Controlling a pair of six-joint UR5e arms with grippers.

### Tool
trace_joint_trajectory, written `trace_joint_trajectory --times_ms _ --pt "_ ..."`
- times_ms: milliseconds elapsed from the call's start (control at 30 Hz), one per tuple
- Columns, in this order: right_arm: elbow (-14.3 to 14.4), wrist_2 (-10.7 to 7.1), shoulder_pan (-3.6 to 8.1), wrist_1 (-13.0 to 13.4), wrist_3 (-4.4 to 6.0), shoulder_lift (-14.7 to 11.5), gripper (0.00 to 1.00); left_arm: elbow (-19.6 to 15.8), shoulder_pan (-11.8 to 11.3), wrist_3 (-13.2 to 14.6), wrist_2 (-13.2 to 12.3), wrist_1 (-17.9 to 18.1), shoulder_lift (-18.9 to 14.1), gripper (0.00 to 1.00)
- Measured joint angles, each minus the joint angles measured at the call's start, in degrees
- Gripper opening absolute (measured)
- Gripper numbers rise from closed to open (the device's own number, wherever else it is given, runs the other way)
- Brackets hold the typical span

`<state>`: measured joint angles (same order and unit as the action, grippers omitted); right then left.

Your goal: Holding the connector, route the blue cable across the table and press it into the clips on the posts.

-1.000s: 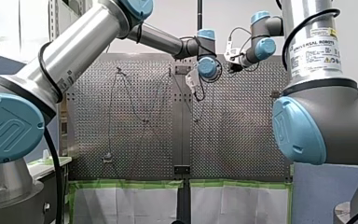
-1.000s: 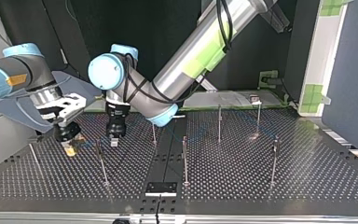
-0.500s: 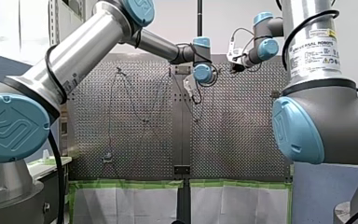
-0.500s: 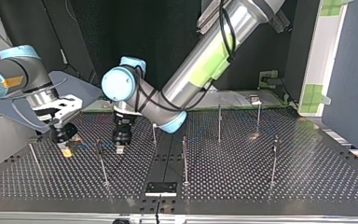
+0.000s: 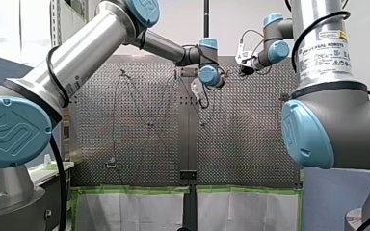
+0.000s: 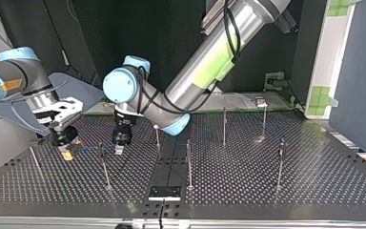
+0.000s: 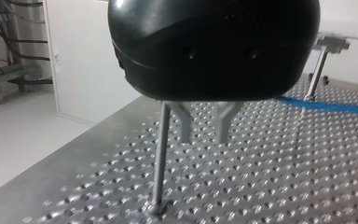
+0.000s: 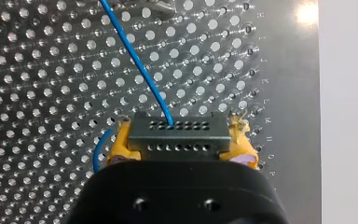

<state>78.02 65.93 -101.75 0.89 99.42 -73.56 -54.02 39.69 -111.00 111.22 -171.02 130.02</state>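
In the right wrist view my right gripper (image 8: pixel 179 144) has its yellow pads shut on the black connector (image 8: pixel 177 135). The blue cable (image 8: pixel 140 70) runs out of the connector over the perforated plate. In the top view that gripper (image 6: pixel 66 153) hangs low at the left, and the cable (image 6: pixel 86 149) leads to a thin post (image 6: pixel 104 167). My left gripper (image 6: pixel 119 149) hovers just past that post. Its metal fingers (image 7: pixel 186 126) stand apart with nothing between them, a post (image 7: pixel 161 158) right beside them and the cable (image 7: pixel 326 105) lying further off.
Several thin posts stand across the table, such as the middle one (image 6: pixel 188 162) and the one at the top view's right (image 6: pixel 280 164). A small black bracket (image 6: pixel 164 192) sits at the near edge. A green-taped panel (image 6: pixel 331 52) rises at the right.
My left arm swung its wrist a little toward the top view's right and settled near the post. My right gripper, holding the connector, drifted slightly to that view's left.
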Motion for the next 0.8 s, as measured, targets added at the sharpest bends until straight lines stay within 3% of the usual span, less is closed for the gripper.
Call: trace_joint_trajectory --times_ms 67,567,800 --pt "0.0 0.0 0.0 0.0 0.0 0.0 0.0 0.0 0.1 -0.1 -0.1 -0.4 0.0 1.0" --pt "0.0 -0.01 0.0 0.0 0.0 0.1 0.0 0.0 0.9 -0.6 0.8 -6.9 -0.2 1.0" --pt "0.0 0.0 -0.13 -0.1 -0.06 0.1 0.0 -2.6 1.9 -0.6 0.7 -10.6 -3.1 1.0"
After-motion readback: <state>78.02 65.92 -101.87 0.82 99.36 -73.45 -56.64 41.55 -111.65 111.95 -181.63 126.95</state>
